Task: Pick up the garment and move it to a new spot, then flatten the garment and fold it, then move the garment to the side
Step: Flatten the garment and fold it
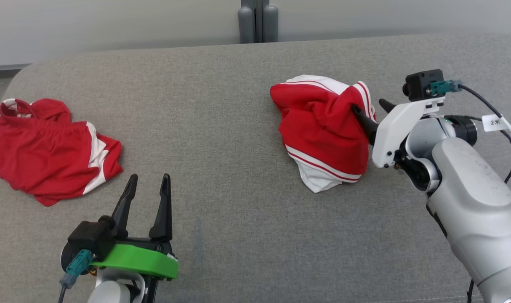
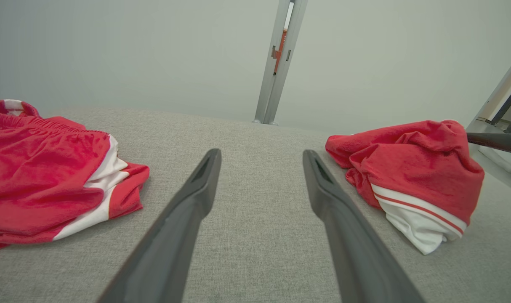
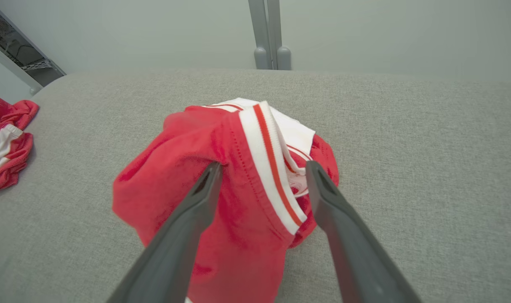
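A crumpled red garment with white, red-striped trim (image 1: 320,126) lies in a heap right of the table's middle (image 2: 411,168) (image 3: 222,202). My right gripper (image 1: 370,108) is open at the heap's right side, its two dark fingers (image 3: 196,202) straddling a raised fold with the striped band, one tip against the red cloth. My left gripper (image 1: 148,183) stands open near the table's front left, nothing between its fingers (image 2: 196,189), aimed at bare grey cloth between the two garments.
A second red and white garment (image 1: 49,147) lies crumpled at the table's left edge (image 2: 49,176) (image 3: 5,139). The grey fabric table (image 1: 222,168) ends at a pale wall, where a grey post (image 1: 259,21) rises at the back.
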{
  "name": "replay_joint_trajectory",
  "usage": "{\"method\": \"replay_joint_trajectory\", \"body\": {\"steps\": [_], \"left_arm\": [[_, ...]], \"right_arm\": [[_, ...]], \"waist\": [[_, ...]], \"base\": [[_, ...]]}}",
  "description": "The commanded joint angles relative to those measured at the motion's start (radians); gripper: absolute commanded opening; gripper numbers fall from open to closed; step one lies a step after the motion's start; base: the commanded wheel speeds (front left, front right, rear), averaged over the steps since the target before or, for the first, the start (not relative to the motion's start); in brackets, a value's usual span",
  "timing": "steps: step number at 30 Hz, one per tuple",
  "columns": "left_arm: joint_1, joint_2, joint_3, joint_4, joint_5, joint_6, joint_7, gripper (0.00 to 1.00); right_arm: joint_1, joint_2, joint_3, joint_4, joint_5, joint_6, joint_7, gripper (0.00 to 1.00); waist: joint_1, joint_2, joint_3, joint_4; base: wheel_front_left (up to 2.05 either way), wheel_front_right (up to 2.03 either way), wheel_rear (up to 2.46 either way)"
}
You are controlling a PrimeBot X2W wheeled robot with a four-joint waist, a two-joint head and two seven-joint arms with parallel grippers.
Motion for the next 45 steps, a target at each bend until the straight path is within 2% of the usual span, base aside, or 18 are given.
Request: {"method": "replay_joint_trajectory", "body": {"steps": [1, 6, 14, 15, 16, 17, 18, 24, 32, 40, 45], "left_arm": [[-0.019, 0.004, -0.001, -0.003, 0.001, -0.003, -0.001, 1.00], [-0.035, 0.010, -0.010, -0.007, -0.005, -0.002, -0.001, 1.00], [-0.047, 0.006, -0.001, -0.008, -0.006, -0.002, -0.001, 1.00], [-0.047, 0.005, 0.001, -0.008, -0.007, -0.002, -0.001, 1.00], [-0.047, 0.004, 0.002, -0.007, -0.007, -0.002, -0.001, 1.00], [-0.047, 0.003, 0.003, -0.005, -0.007, -0.002, -0.001, 1.00], [-0.047, 0.002, 0.004, -0.004, -0.007, -0.002, -0.001, 1.00], [-0.044, -0.003, 0.007, 0.005, -0.010, -0.002, -0.001, 1.00], [-0.033, -0.007, 0.028, -0.006, -0.005, -0.002, -0.001, 1.00], [-0.030, -0.008, 0.034, -0.021, 0.003, -0.003, -0.001, 1.00], [-0.029, -0.007, 0.032, -0.023, 0.003, -0.003, -0.001, 1.00]], "right_arm": [[-0.032, -0.017, 0.015, 0.017, 0.016, 0.000, -0.012, 1.00], [-0.102, -0.034, 0.080, 0.081, 0.117, 0.000, 0.006, 1.00], [-0.120, -0.050, 0.213, 0.086, 0.239, 0.000, 0.064, 0.99], [-0.119, -0.054, 0.233, 0.083, 0.252, 0.000, 0.075, 0.74], [-0.119, -0.058, 0.250, 0.080, 0.259, 0.000, 0.083, 0.40], [-0.121, -0.064, 0.271, 0.075, 0.265, 0.000, 0.089, 0.15], [-0.124, -0.072, 0.283, 0.072, 0.269, 0.000, 0.087, 0.00], [-0.159, -0.082, 0.338, 0.036, 0.300, 0.000, 0.052, 0.00], [-0.277, -0.043, 0.378, -0.106, 0.369, 0.000, -0.038, 0.00], [-0.460, 0.002, 0.402, -0.227, 0.408, 0.000, -0.173, 0.00], [-0.558, -0.013, 0.405, -0.282, 0.404, 0.000, -0.307, 0.00]], "waist": [[0.0000, -0.0001, 0.022, 0.021], [0.0000, -0.0001, 0.047, 0.042], [0.0000, -0.0001, 0.067, 0.043], [0.0000, -0.0001, 0.067, 0.042], [0.0000, -0.0001, 0.067, 0.040], [0.0000, -0.0001, 0.066, 0.038], [0.0000, -0.0001, 0.065, 0.036], [0.0000, -0.0001, 0.049, 0.029], [0.0000, -0.0001, 0.032, 0.020], [0.0000, -0.0001, 0.034, 0.019], [0.0000, -0.0001, 0.034, 0.016]], "base": [[0.00, 0.00, 0.00], [0.00, 0.00, 0.00], [0.00, 0.00, 0.00], [0.00, 0.00, 0.00], [0.00, 0.00, 0.00], [0.00, 0.00, 0.00], [0.00, 0.00, 0.00], [0.00, 0.00, 0.00], [0.00, 0.00, 0.00], [0.00, 0.00, 0.00], [0.00, 0.00, 0.00]]}}
